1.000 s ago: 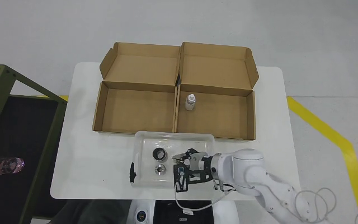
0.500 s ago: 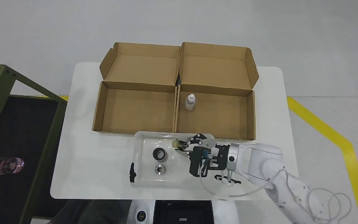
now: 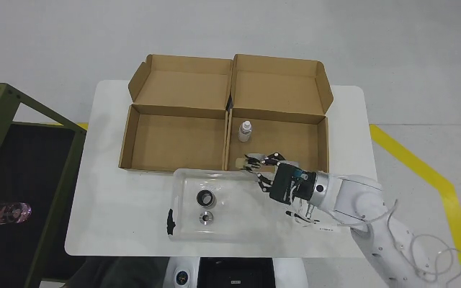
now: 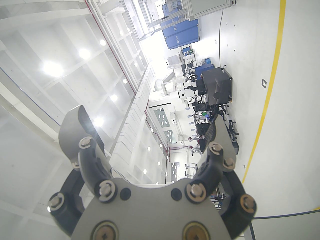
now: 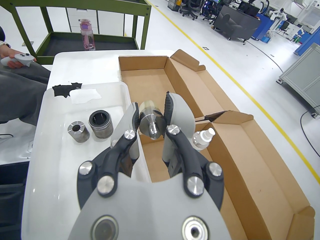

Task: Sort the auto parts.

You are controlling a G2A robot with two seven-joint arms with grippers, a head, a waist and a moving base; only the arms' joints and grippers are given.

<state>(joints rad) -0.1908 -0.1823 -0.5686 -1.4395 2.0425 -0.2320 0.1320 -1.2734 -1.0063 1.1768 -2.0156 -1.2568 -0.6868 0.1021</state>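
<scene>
My right gripper (image 3: 258,165) (image 5: 151,107) is shut on a steel cylindrical part with a threaded stud (image 5: 149,122). It holds the part above the near wall of the right cardboard box (image 3: 288,147) (image 5: 250,166), just past the far rim of the clear tray (image 3: 223,172) (image 5: 47,176). In the tray lie a ring-shaped bearing (image 3: 207,198) (image 5: 101,124) and a short steel cylinder (image 3: 207,217) (image 5: 78,132). A small white bottle (image 3: 245,130) (image 5: 203,138) stands in the right box. My left gripper (image 4: 150,128) is open with nothing in it and points out at the room.
An open left cardboard box (image 3: 173,140) (image 5: 147,83) adjoins the right one. A black scrap (image 3: 170,222) lies at the tray's left edge. A green cart (image 5: 75,3) with a pink bottle (image 5: 87,34) stands beside the white table (image 3: 115,187).
My right gripper has risen out of the tray with the steel part and moved away from the robot and rightward, to the near wall of the right box.
</scene>
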